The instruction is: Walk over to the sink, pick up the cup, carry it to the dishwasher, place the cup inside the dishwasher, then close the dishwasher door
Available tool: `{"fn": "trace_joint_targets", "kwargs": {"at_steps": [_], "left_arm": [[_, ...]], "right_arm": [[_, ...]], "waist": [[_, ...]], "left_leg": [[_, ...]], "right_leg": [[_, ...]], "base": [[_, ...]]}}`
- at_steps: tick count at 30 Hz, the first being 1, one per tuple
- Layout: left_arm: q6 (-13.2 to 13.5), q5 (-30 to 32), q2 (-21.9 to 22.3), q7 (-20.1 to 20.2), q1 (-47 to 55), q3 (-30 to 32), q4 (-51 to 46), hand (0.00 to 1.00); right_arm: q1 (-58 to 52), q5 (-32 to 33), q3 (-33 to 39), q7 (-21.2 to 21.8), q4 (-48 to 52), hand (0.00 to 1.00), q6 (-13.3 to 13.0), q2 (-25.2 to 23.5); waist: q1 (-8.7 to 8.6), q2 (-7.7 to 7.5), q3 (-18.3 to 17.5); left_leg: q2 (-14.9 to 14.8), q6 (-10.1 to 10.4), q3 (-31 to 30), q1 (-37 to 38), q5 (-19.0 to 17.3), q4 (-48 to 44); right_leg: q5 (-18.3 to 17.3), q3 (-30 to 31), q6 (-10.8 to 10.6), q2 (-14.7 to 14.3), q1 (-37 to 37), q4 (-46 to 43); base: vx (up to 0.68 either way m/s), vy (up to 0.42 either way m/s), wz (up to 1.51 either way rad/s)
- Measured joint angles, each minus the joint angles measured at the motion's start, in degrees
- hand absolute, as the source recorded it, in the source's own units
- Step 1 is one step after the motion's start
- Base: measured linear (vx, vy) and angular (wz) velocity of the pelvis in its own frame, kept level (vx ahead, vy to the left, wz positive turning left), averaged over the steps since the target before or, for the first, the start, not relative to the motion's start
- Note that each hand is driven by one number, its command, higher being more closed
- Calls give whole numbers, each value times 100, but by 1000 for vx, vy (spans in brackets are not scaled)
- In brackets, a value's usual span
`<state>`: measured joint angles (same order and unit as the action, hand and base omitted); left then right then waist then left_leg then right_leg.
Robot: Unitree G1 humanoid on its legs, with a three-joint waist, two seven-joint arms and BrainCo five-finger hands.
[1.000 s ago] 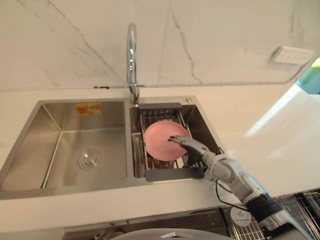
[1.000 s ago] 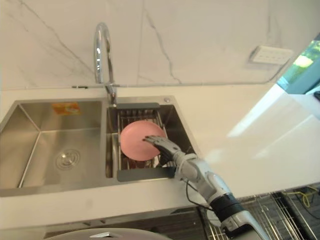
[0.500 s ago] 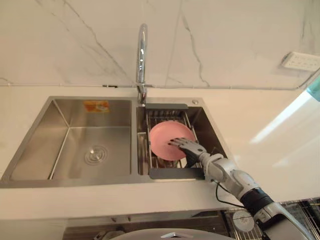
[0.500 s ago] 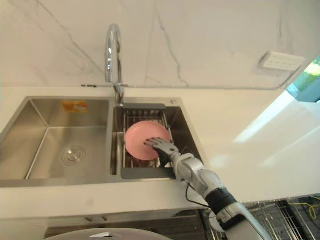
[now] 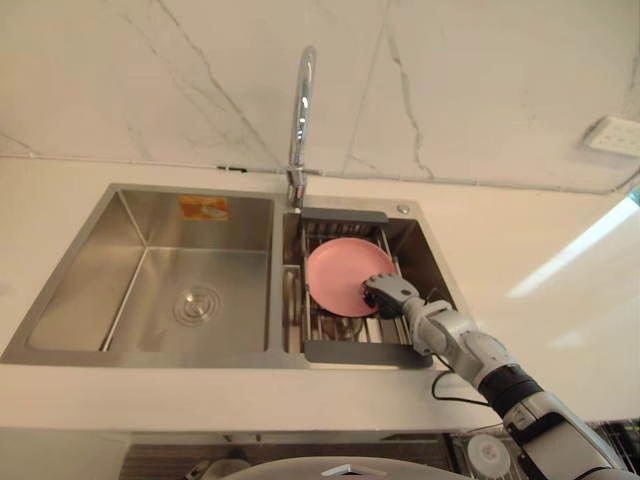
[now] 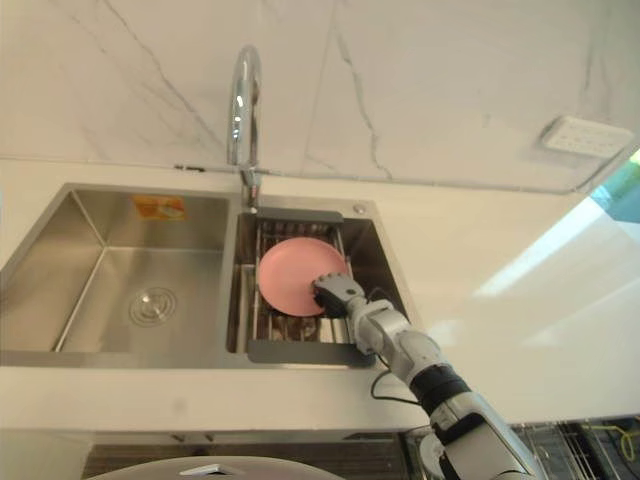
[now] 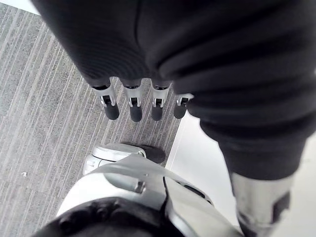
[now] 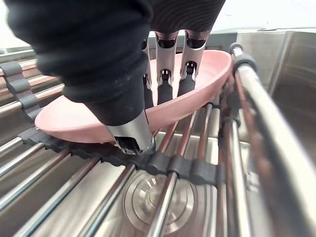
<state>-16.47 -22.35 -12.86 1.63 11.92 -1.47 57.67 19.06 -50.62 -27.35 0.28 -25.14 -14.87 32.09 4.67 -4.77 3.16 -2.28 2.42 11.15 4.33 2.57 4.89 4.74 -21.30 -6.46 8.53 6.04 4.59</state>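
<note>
1. The right hand (image 5: pixel 388 295) reaches from the table's front edge into the right basin of a steel double sink (image 5: pixel 60 300).
2. This hand grips the pink plate (image 5: pixel 340 272) at the rim on its right side. In the right wrist view its fingers (image 8: pixel 165 81) curl down inside the plate, and the thumb (image 8: pixel 129 133) lies against the outside, under the rim.
3. There is no cup in the sink; the thing in the hand is this shallow pink plate with a raised side.
4. The plate rests on the metal bars of a drainer rack (image 5: pixel 345 352), which spans the right basin and has dark grey ends.
5. The left basin shows a round drain (image 5: pixel 197 304) in its bottom and an orange sticker (image 5: pixel 203 207) on its back wall.
6. A curved chrome faucet (image 5: pixel 302 110) stands behind the sink, between the two basins.
7. The sink is set in a white table (image 5: pixel 540 270), and a white marble wall (image 5: pixel 150 70) with a white socket plate (image 5: pixel 612 135) rises behind it.
8. The left hand (image 7: pixel 133 106) hangs with relaxed, nearly straight fingers over a grey carpet floor (image 7: pixel 39 113) and holds nothing.
</note>
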Motion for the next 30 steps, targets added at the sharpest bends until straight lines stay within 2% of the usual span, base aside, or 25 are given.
{"fn": "trace_joint_targets", "kwargs": {"at_steps": [10,14,19,23,27,30], "left_arm": [[2,20,0,0,-1,-91,-50,0],[2,28,1,0,1,-92,-51,0],[17,123,3,-2,2,-87,-79,0],[38,186,56,-4,37,-69,-108,0],[38,194,76,-3,121,19,-204,0],[39,226,84,-3,122,29,-209,0]], "right_arm": [[156,-159,-124,-375,-117,100,-14,-11],[158,-158,-99,-705,-127,100,-40,-8],[157,-184,60,-1189,-178,100,-342,34],[242,-297,331,-1882,278,100,-654,256],[427,-447,388,-2230,659,100,-781,527],[586,-555,571,-2304,697,100,-770,560]], "waist": [[19,23,44],[10,36,66],[0,40,115],[-11,129,158],[-31,128,157],[-38,128,157]], "left_leg": [[33,-19,-1,54,13,2],[34,1,11,54,-1,3],[32,5,11,14,-9,3],[33,-3,2,-2,-14,2],[31,-39,3,33,12,1],[43,-39,3,35,12,0]], "right_leg": [[-2,-1,-6,26,12,-1],[-5,11,-8,27,9,-1],[-4,18,-9,26,7,-1],[-8,12,-23,27,-12,-1],[18,14,-12,22,-15,-1],[20,14,-16,23,-16,-1]], "base": [[0,0,0],[0,0,0],[-23,-2,0],[0,0,0],[0,0,0],[0,0,0]]}}
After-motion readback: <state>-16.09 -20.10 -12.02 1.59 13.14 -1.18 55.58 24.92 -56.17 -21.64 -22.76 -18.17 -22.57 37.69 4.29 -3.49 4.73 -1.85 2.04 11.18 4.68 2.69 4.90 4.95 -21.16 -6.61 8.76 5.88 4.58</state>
